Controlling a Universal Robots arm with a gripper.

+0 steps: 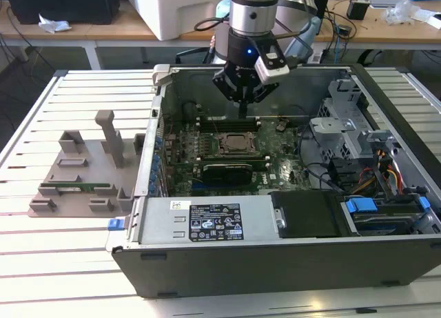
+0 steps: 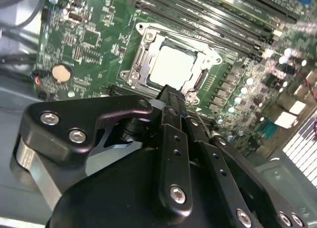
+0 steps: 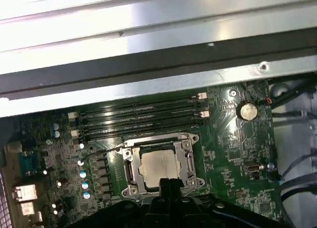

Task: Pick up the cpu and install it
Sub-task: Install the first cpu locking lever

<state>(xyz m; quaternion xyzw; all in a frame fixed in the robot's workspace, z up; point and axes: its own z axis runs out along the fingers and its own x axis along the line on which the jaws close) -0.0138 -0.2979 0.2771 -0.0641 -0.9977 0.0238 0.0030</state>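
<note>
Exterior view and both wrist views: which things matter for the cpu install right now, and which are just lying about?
Part of the job:
- cpu, lying in the socket on the motherboard
- gripper, above the board, empty

Just lying about:
- grey holder on the table beside the case
- coin battery
- empty memory slots
- drive cage

Bench: I see a white slatted table (image 1: 76, 263), lower left of frame
Behind: wooden desk (image 1: 83, 30), top edge

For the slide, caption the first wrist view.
Gripper poised above the cpu seated in the motherboard socket.
</note>
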